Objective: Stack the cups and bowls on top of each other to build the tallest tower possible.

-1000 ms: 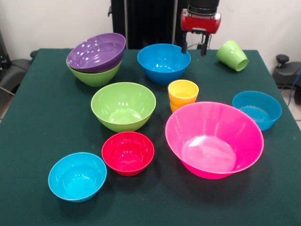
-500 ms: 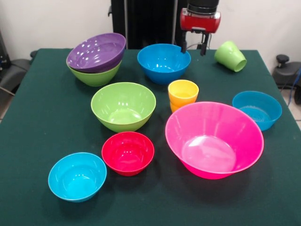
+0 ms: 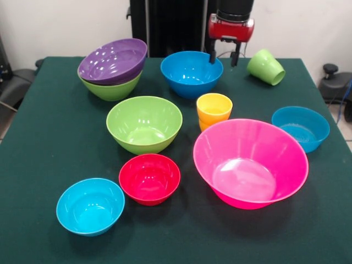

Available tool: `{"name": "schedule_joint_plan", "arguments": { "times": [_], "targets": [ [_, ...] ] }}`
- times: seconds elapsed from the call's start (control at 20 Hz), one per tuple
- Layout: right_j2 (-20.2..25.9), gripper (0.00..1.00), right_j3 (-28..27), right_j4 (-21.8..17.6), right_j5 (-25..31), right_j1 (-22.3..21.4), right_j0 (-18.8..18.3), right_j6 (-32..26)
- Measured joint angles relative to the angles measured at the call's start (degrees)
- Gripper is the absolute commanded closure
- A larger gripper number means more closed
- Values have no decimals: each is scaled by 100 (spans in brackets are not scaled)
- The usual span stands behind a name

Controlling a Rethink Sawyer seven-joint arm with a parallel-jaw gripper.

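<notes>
Hanging at the table's far edge with its arm cut off above, the gripper (image 3: 224, 57) stands with jaws apart, empty, left of the tipped green cup (image 3: 266, 66), while the purple bowl (image 3: 113, 60) hides most of the green bowl (image 3: 110, 89) beneath.

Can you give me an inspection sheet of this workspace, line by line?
Surface: dark green table, cloth flat.
Bowls: purple bowl sits tilted in a lime green bowl; second lime green bowl, large blue bowl, pink bowl, red bowl, cyan bowl and shallow blue bowl stand apart, all upright.
Cups: yellow-orange cup upright; light green cup on its side at the far edge.
Clutter: nothing seen.
Gripper: gripper open, empty, above the table between the large blue bowl and the light green cup.
Cables: nothing seen clearly.
Surroundings: pale wall, dark equipment at both sides.
</notes>
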Motion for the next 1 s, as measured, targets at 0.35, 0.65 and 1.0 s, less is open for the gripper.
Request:
{"name": "schedule_joint_plan", "arguments": {
  "times": [0.35, 0.65, 1.0],
  "targets": [
    [-1, 0, -3, 2, -215, 416, -55, 0],
    [-2, 100, -7, 4, -469, 708, -122, 0],
    [-123, 100, -7, 2, -743, 683, -72, 0]
  ]
}}
